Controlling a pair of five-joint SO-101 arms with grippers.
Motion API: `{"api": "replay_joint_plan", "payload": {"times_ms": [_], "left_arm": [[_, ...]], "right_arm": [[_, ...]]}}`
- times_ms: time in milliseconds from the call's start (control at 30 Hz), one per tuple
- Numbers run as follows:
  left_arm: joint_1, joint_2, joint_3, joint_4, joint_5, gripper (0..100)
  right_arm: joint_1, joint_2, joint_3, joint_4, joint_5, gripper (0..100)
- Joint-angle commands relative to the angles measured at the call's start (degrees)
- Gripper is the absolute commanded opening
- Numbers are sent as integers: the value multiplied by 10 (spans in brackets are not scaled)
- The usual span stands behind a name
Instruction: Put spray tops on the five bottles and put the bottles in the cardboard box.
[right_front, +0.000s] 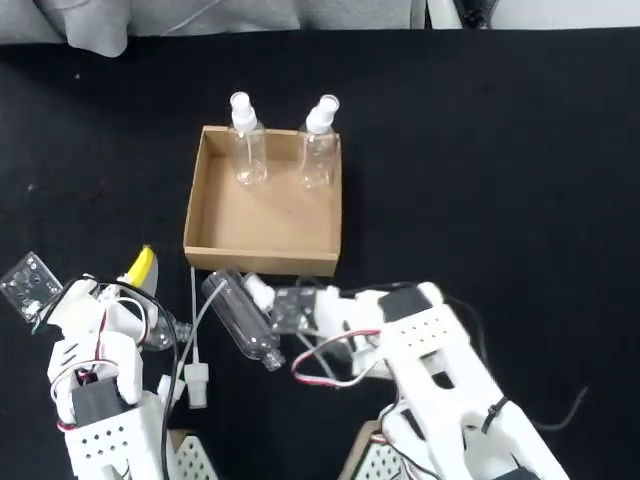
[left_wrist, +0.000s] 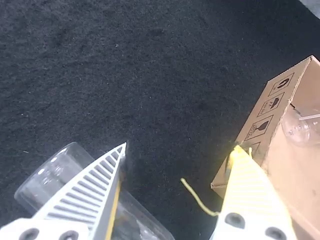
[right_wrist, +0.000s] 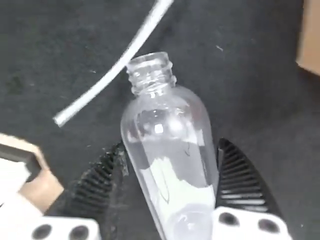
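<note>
Right fingers (right_wrist: 239, 180) straddle an uncapped bottle (right_wrist: 167, 150) at its body; we read that as keeping the neck free for the spray top (right_front: 197, 383) lying near the tabletop's (right_front: 500, 150) near edge. Left fingers (left_wrist: 90, 190) gape over a second bottle (left_wrist: 50, 175). Two capped bottles (right_front: 248, 145) stand at the cardboard box's (right_front: 262, 262) far wall.

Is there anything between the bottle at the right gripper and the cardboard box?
Nothing visible. The bottle sits just outside the near wall of the cardboard box; two capped bottles stand against its far wall.
</note>
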Motion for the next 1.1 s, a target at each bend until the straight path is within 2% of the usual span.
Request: {"api": "replay_joint_plan", "payload": {"times_ms": [0, 433, 700, 867, 967, 1067], "left_arm": [[0, -5, 14, 2, -4, 299], [0, -5, 14, 2, -4, 299], [0, -5, 14, 2, -4, 299], [0, -5, 14, 2, -4, 299], [0, -5, 14, 2, -4, 299], [0, -5, 14, 2, -4, 299]], "right_arm": [[-33, -12, -29, 6, -13, 292], [-73, -11, 7, -30, -3, 302], [-71, -15, 6, -30, -7, 145], [-71, -15, 3, -22, -7, 106], [-71, -15, -26, 25, -10, 96], [-71, -15, -69, 70, -51, 92]]}}
